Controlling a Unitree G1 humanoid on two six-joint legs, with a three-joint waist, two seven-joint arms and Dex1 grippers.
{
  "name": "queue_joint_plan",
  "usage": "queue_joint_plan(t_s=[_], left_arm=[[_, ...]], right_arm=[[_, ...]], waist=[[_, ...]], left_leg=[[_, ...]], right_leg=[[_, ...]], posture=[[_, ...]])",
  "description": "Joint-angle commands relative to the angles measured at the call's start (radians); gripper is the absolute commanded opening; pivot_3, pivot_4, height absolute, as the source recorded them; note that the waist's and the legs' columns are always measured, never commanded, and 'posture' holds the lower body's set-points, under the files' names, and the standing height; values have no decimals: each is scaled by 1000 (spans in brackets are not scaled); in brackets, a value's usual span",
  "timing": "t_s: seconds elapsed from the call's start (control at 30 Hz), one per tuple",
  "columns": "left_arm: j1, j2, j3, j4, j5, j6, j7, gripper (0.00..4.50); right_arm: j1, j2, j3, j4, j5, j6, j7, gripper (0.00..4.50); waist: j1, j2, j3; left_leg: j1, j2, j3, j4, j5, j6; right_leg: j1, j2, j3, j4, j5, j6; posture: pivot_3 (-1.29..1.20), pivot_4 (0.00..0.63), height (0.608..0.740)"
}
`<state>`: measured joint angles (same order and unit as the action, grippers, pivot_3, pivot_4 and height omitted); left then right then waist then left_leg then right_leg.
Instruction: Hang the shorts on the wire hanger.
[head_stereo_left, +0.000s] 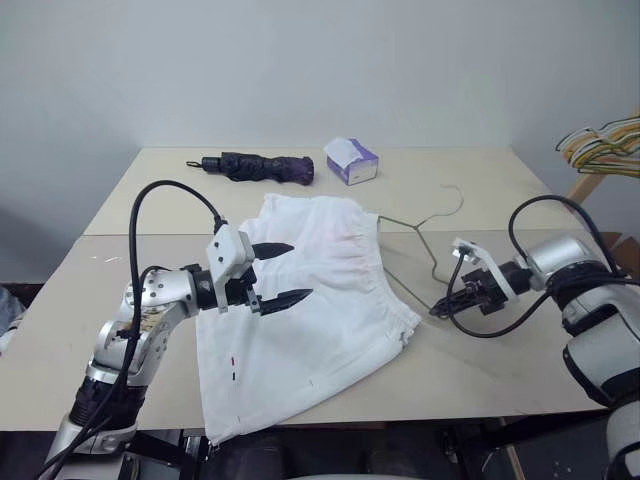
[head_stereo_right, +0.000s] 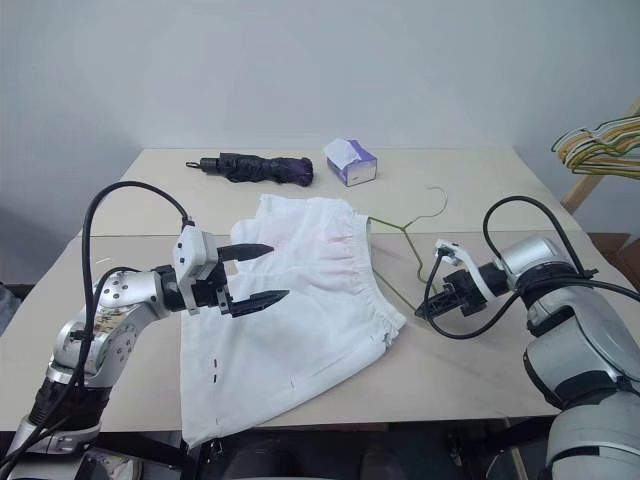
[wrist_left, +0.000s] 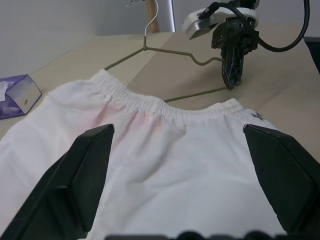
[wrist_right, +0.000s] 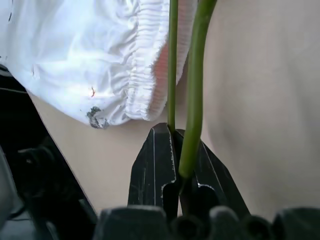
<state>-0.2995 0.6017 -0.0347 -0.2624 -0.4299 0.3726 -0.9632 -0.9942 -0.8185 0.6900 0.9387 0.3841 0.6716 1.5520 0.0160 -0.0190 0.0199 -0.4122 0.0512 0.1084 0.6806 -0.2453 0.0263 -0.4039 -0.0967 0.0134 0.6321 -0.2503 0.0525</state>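
- The white fabric shorts with the gathered elastic waistband (head_stereo_left: 310, 310) lie flat on the beige table (head_stereo_left: 480, 370), waistband toward your right arm, hem toward the near edge on your left side. A faint pink mark shows near the waist; tiny red and black marks sit near the hem.
- The thin green wire hanger (head_stereo_left: 425, 240) lies just beside the waistband, its hook pointing toward the far edge. One corner reaches to, or under, the waistband; which, I cannot tell.
- Your right gripper (head_stereo_left: 445, 308) is clamped on the hanger's near corner. The right wrist view shows the wire (wrist_right: 192, 100) pinched between the closed fingers. I judge this grip is meant to steer the hanger toward the shorts.
- Your left gripper (head_stereo_left: 283, 272) hovers over the middle of the shorts with its fingers spread wide, holding nothing. I judge it is placed to take up the fabric once the hanger is positioned.
- The shorts are not yet on the hanger.
- Surroundings: a folded dark purple umbrella (head_stereo_left: 258, 167) and a white-and-purple tissue box (head_stereo_left: 351, 160) rest near the far edge, well apart from the work. A bunch of yellow, green and white hangers (head_stereo_left: 600, 142) hangs off to your right, beyond the table.
- Obstruction: nothing lies between hanger and shorts. Your right arm's black cable (head_stereo_left: 520, 300) loops close to the hanger; watch for snagging.
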Motion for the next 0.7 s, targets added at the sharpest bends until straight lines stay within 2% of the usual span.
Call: queue_joint_plan(t_s=[0.03,0.1,0.2,0.33,0.4,0.53,0.7], left_arm=[[-26,12,33,-10,-10,-39,-13,4472],[-40,25,56,-10,-37,-28,-35,4472],[-112,75,123,2,-120,-28,-125,4472],[-220,114,179,50,-174,-41,-178,4472],[-333,115,205,112,-195,-39,-177,4472],[-471,157,127,267,-76,-117,-261,4472],[-566,223,-29,475,90,-278,-476,4472]], right_arm=[[38,-26,-147,-144,-16,-108,-9,0],[78,-28,-231,-244,4,-109,-26,0],[196,-33,-336,-472,-26,-313,-91,0],[219,-6,-357,-573,-83,-303,-141,0],[226,16,-344,-615,-135,-349,-177,0],[223,61,-325,-654,-217,-382,-224,0],[208,94,-289,-678,-311,-377,-237,0]], waist=[[-2,0,0],[-5,0,0],[-8,0,0],[-13,1,0],[-15,0,0],[-17,0,0],[-26,0,0]], left_leg=[[0,0,0,0,0,0],[0,0,0,0,0,0],[0,0,0,0,0,0],[0,0,0,0,0,-1],[2,0,0,0,0,-1],[1,0,0,0,1,-1],[1,0,0,0,2,-3]], right_leg=[[0,0,0,0,0,0],[0,0,0,0,0,0],[0,0,0,1,0,0],[-1,0,0,0,0,0],[2,0,0,0,0,1],[2,1,0,0,0,1],[1,1,0,0,0,1]], posture=[[35,0,740],[29,0,740],[21,0,740],[13,0,740],[12,0,740],[18,0,740],[6,0,740]])
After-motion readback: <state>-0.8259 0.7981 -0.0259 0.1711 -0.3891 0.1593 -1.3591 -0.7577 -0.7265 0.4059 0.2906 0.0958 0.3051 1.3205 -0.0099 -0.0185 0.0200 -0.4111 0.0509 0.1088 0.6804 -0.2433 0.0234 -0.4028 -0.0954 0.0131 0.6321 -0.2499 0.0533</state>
